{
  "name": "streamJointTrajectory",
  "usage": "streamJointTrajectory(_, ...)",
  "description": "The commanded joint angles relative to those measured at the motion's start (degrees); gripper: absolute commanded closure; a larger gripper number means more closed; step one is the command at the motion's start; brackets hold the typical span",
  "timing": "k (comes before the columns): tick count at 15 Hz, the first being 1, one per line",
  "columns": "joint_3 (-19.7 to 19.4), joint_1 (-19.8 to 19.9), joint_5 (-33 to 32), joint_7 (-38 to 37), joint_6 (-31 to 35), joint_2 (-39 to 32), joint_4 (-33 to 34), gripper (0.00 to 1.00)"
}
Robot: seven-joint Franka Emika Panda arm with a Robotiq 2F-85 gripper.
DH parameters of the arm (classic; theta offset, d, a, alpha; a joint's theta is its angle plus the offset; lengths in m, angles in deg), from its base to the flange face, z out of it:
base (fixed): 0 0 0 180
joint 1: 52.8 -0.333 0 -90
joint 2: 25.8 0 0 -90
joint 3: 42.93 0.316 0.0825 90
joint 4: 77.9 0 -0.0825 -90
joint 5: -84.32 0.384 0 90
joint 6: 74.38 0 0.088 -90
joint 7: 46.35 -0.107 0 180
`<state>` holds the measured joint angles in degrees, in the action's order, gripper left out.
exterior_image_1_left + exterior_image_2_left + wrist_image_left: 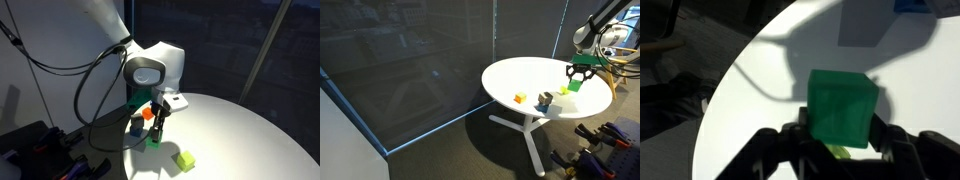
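My gripper [840, 140] is shut on a green cube [843, 105], which fills the gap between the two black fingers in the wrist view. In both exterior views the gripper [158, 122] [582, 72] hangs over the round white table [240, 130] [525, 75], with the green cube [154, 140] [574, 86] at its fingertips, well above the tabletop. A yellow-green block [186, 158] [562, 90] lies on the table close by. A sliver of it shows under the cube in the wrist view [840, 153].
An orange block [147, 113] [520, 97] and a dark blue object [136, 126] [545, 100] [915, 5] stand on the table near the gripper. The table edge [730, 90] drops to dark floor. Cables [95, 85] hang beside the arm. Dark glass walls stand behind.
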<state>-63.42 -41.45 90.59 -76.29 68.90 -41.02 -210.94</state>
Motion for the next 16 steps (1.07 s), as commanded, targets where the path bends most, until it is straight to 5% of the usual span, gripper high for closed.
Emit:
streamJointTrajectory(1,1.33,-0.07,-0.84,2.72,-1.96,1.43,0.49,0.69)
streamJointTrajectory(16,4.57,-5.5,-5.58,1.68,0.34,2.44,-0.15,0.69)
